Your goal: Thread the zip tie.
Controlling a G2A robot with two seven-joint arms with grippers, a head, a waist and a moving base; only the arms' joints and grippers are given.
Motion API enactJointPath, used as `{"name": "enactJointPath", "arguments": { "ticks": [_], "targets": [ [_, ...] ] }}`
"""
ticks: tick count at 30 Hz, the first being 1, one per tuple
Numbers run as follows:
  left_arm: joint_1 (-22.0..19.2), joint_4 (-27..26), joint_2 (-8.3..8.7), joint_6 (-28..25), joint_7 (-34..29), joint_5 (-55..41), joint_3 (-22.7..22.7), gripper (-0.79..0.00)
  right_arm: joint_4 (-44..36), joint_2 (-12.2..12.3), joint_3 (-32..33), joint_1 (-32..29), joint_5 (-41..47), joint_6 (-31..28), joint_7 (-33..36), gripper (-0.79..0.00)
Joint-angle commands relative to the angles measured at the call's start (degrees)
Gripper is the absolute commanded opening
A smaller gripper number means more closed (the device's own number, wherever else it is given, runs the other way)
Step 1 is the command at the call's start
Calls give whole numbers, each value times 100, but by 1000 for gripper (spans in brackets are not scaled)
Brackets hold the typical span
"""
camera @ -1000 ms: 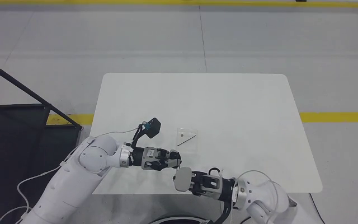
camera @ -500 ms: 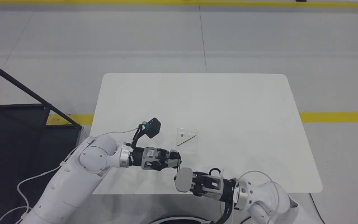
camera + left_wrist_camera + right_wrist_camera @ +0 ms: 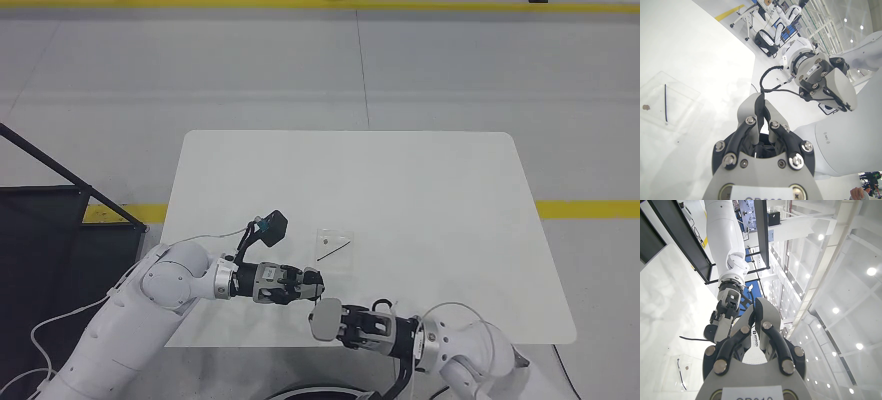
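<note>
Zip tie (image 3: 693,339) pinched in clenched left gripper (image 3: 762,98) over near edge of surface (image 3: 420,200), free end jutting crosswise to clenched right gripper (image 3: 754,309) just beside, whose contents cannot tell.

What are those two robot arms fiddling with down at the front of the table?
They are working on a thin black zip tie. The left gripper and the right gripper are each pinched shut on it, tips close together above the near edge of the table. Whether the tail has entered the head cannot be told. Another black tie lies in a clear bag on the table, untouched.
</note>
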Motion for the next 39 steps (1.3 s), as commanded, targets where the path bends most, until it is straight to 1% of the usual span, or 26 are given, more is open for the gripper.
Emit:
{"name": "enactJointPath", "arguments": {
  "ticks": [1, 10, 17, 22, 27, 39],
  "targets": [
    [0, 0, 0, 0, 0, 0, 0, -785, 1, 2, 20, -20, 0, -8, -7, -785],
    [0, 0, 0, 0, 0, 0, 0, -785, -12, 10, -14, 47, -158, -523, -100, -785],
    [0, 0, 0, 0, 0, 0, 0, -785, -13, 1, -65, 114, -212, -730, -97, -785],
    [99, -117, -3, 84, 248, 227, -13, -785, -1, -4, -97, 149, -233, -830, -95, -785],
    [155, -170, 9, 13, 400, 436, -87, -785, -1, -9, -125, 180, -262, -903, -91, -785],
    [377, -383, 11, -199, 1073, 1275, -235, -785, 6, -11, -106, 185, -264, -956, -30, -785]
  ]
}}
